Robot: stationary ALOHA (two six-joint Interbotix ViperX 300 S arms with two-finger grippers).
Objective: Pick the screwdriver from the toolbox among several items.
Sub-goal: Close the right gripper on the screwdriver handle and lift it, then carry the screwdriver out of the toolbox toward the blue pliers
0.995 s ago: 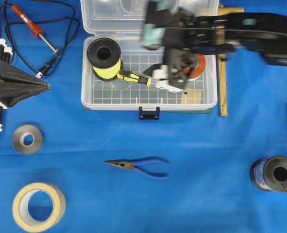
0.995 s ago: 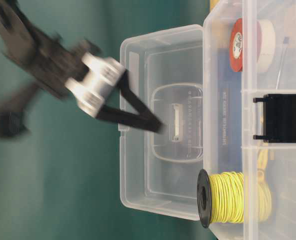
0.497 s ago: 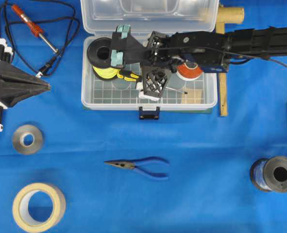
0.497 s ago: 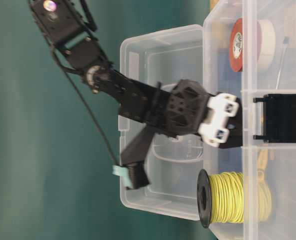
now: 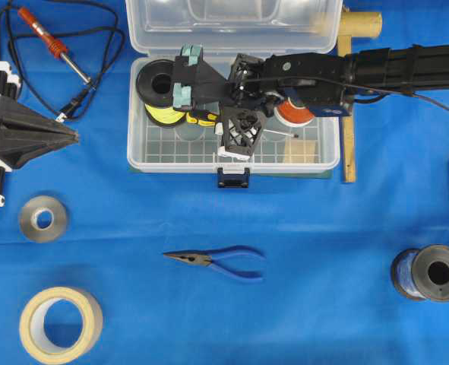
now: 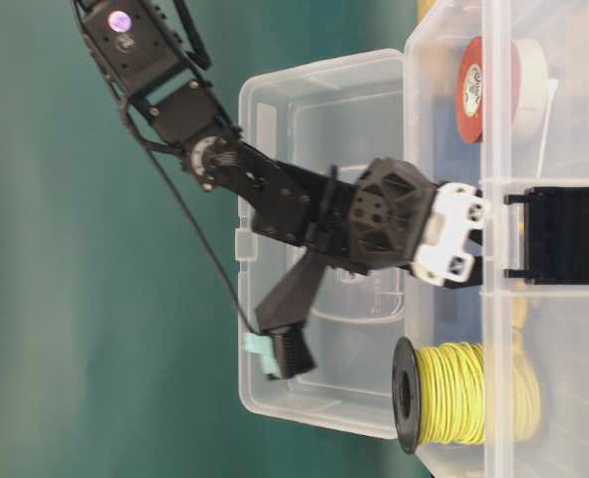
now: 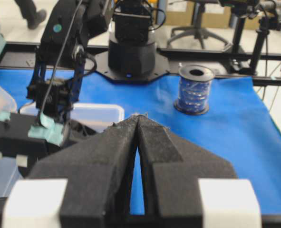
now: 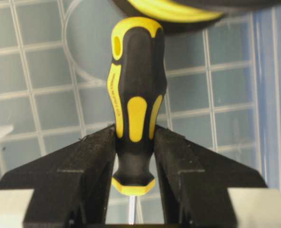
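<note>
your right hand [image 8: 134, 156] was down in the toolbox [image 5: 312, 163] with both fingers pressed on the screwdriver [image 8: 133, 104], whose handle ran straight out away from the hand, so up was the way out, and your left hand [image 7: 138, 142] stayed clenched far off.

Blue-handled pliers [image 5: 222, 261] lie at lower centre of the blue worktop [image 5: 323, 251]. Masking tape [image 5: 60, 323] sits lower left, a soldering iron [image 5: 53, 44] upper left, a wire spool [image 5: 429, 272] lower right.
</note>
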